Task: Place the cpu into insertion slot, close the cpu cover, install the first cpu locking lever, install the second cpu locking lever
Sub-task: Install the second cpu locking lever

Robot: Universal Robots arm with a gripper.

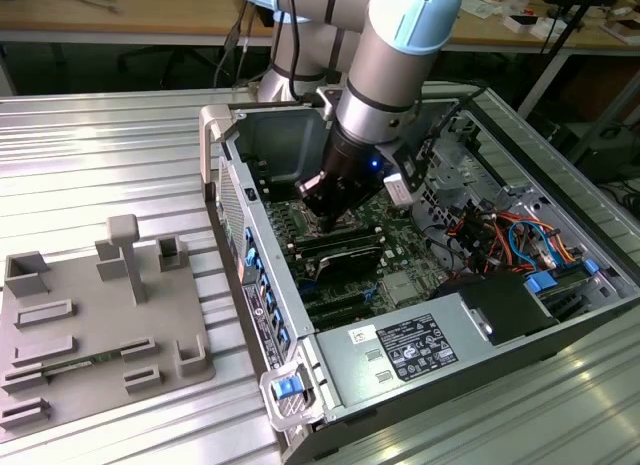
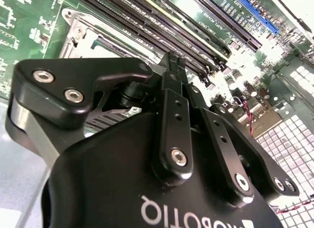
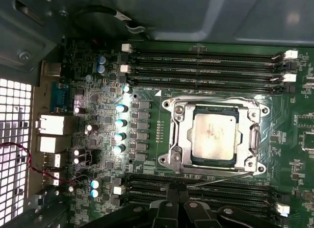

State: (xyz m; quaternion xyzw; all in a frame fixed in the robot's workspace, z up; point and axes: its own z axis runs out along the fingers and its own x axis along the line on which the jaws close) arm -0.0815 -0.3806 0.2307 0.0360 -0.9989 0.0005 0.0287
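The cpu (image 3: 216, 135) sits in the slot under the closed cover (image 3: 179, 135). My gripper (image 3: 177, 190), fingers pressed together, hovers by a thin lever (image 3: 221, 179) beside the socket. I judge the lever step in hand; it calls for pressing down and hooking.

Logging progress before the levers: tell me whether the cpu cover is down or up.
Down. In the first wrist view the cpu cover lies flat as a silver frame around the cpu, which sits in the insertion slot.
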